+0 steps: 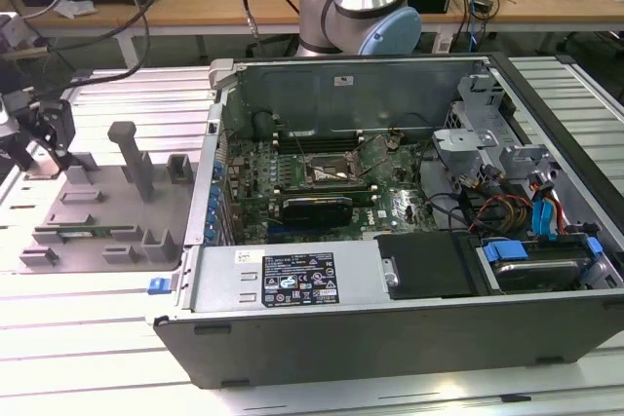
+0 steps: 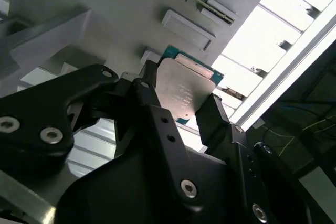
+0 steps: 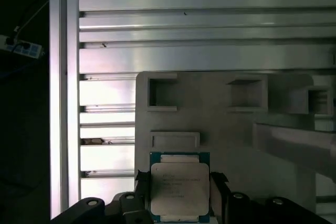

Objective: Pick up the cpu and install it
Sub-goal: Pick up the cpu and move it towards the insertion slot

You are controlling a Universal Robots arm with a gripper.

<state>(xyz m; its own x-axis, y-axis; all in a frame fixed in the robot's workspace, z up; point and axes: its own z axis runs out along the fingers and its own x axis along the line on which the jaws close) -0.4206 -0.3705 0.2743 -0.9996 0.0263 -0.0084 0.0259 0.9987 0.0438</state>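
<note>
Pincer (image 2: 181, 98) clamped on the cpu (image 2: 185, 88) above the grey holder tray (image 3: 236, 129).
It hangs at the exterior view's left, beside the open computer case (image 1: 409, 328); black fingers (image 2: 212, 116) press both cpu edges, and the faint lid print is unreadable.

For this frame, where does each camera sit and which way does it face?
Exterior view: off the arm, looking down into the open computer case; the arm stands behind it, the gripper at the exterior view's left edge.
First wrist view: on the arm, facing down on the grey tray; fingers flank the cpu.
Second wrist view: on the arm, slanting along the fingers.
Both wrist views share cpu, fingers, tray.
</note>
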